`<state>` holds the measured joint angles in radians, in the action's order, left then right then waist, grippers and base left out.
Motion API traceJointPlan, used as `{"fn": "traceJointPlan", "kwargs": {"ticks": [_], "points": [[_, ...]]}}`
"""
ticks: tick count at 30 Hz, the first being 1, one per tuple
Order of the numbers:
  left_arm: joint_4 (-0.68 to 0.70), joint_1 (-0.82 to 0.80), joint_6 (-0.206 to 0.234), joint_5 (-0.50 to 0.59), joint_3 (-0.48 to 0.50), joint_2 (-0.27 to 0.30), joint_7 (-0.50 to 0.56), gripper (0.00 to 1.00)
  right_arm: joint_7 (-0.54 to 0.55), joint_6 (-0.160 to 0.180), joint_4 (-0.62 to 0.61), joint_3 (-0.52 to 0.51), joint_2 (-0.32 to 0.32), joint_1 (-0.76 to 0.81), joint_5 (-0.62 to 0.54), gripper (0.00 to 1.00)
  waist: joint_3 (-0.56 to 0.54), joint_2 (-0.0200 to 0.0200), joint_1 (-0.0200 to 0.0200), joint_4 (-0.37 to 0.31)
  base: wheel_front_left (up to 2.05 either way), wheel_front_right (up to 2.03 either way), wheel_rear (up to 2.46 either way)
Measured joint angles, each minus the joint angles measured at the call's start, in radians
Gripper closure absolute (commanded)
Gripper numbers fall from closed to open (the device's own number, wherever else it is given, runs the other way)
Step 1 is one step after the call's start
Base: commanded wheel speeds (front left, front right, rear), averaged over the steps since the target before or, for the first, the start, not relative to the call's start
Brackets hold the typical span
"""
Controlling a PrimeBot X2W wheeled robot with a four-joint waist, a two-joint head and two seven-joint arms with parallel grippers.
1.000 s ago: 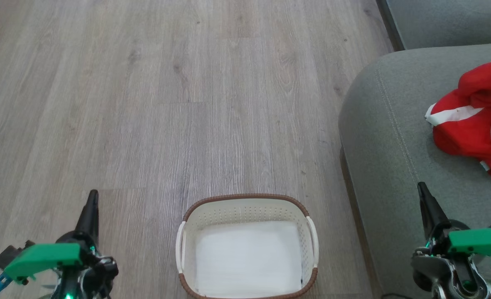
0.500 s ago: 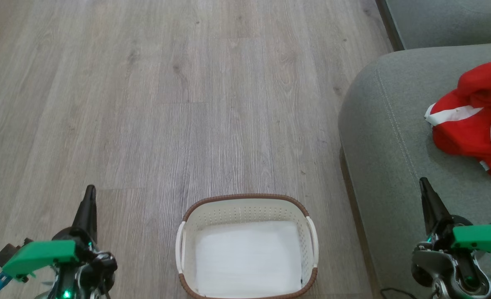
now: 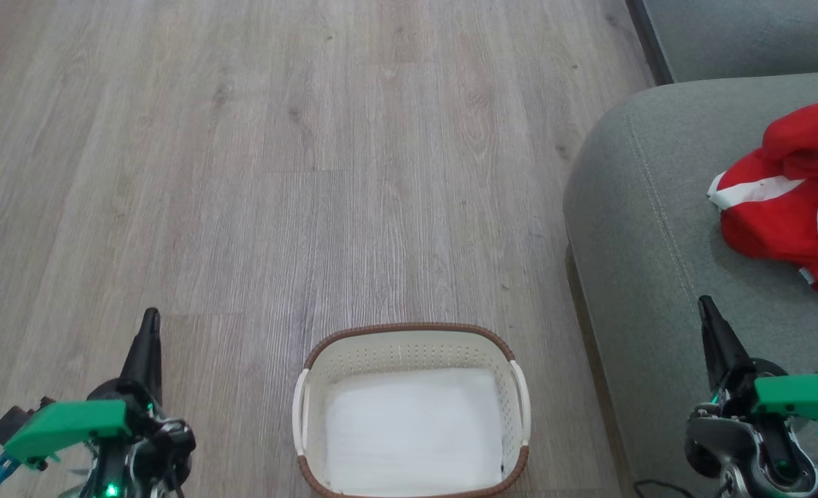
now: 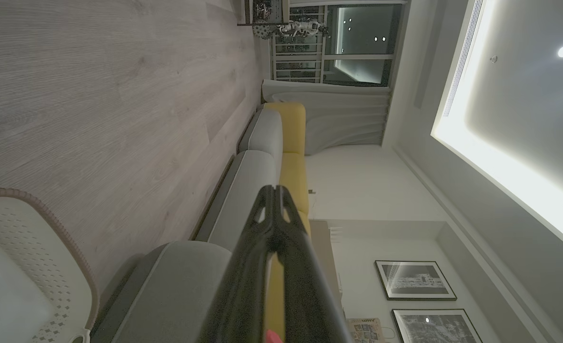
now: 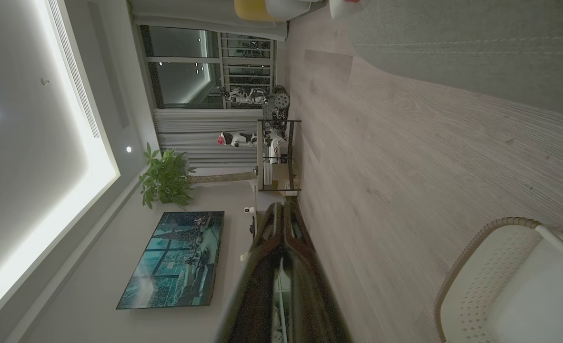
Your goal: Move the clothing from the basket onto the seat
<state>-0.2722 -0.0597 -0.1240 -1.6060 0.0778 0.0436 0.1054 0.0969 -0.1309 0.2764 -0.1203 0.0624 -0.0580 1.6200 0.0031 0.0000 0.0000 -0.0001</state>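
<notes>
Both staying still: left gripper (image 3: 150, 319), right gripper (image 3: 706, 306), jaws pressing together, empty; clothing (image 3: 786, 214) lying on seat (image 3: 641, 221).

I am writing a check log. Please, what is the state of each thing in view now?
Clothing: crumpled heap, lying on the seat.
Basket: upright on the floor, holding a white sheet, no clothing.
Left end effector: shut, holding nothing.
Right end effector: shut, holding nothing.
</notes>
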Motion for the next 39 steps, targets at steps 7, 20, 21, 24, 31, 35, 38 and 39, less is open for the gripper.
{"fn": "traceJointPlan", "kwargs": {"ticks": [7, 20, 21, 24, 31, 35, 38, 39], "points": [[0.000, 0.000, 0.000, 0.000, 0.000, 0.000, 0.000, 1.00, 0.000, 0.000, 0.000, -0.001, -0.001, 0.000, 0.000, 1.00, 0.000, 0.0000, 0.0000, 0.000, 0.00, 0.00, 0.00], [0.000, 0.000, 0.000, 0.000, 0.000, -0.001, 0.000, 1.00, 0.000, 0.000, 0.000, -0.002, -0.002, 0.000, 0.000, 1.00, 0.000, 0.0000, 0.0000, 0.000, 0.00, 0.00, 0.00], [0.000, 0.000, 0.000, 0.000, 0.000, -0.001, 0.000, 1.00, 0.000, 0.000, 0.000, -0.002, -0.002, 0.000, 0.000, 1.00, 0.000, 0.0000, 0.0000, 0.000, 0.00, 0.00, 0.00], [0.000, 0.000, 0.000, 0.000, 0.000, -0.001, 0.000, 1.00, 0.001, 0.000, 0.000, -0.002, -0.002, 0.000, 0.000, 1.00, 0.000, 0.0000, 0.0000, 0.000, 0.00, 0.00, 0.00], [0.000, 0.000, 0.000, 0.000, 0.000, -0.001, 0.000, 1.00, 0.002, 0.000, 0.000, -0.004, -0.002, 0.000, 0.000, 1.00, 0.000, 0.0000, 0.0000, 0.000, 0.00, 0.00, 0.00], [0.000, 0.000, 0.000, 0.000, 0.000, -0.001, 0.000, 1.00, 0.002, 0.000, 0.000, -0.004, -0.002, 0.000, -0.001, 1.00, 0.000, 0.0000, 0.0000, 0.000, 0.00, 0.00, 0.00], [0.000, 0.000, 0.000, 0.000, 0.000, -0.001, 0.000, 1.00, 0.002, 0.000, 0.000, -0.004, -0.002, 0.000, -0.001, 1.00, 0.000, 0.0000, 0.0000, 0.000, 0.00, 0.00, 0.00], [0.000, 0.000, 0.000, 0.000, 0.000, -0.001, 0.000, 1.00, 0.002, 0.000, 0.000, -0.004, -0.002, 0.000, -0.001, 1.00, 0.000, 0.0000, 0.0000, 0.000, 0.00, 0.00, 0.00]]}}
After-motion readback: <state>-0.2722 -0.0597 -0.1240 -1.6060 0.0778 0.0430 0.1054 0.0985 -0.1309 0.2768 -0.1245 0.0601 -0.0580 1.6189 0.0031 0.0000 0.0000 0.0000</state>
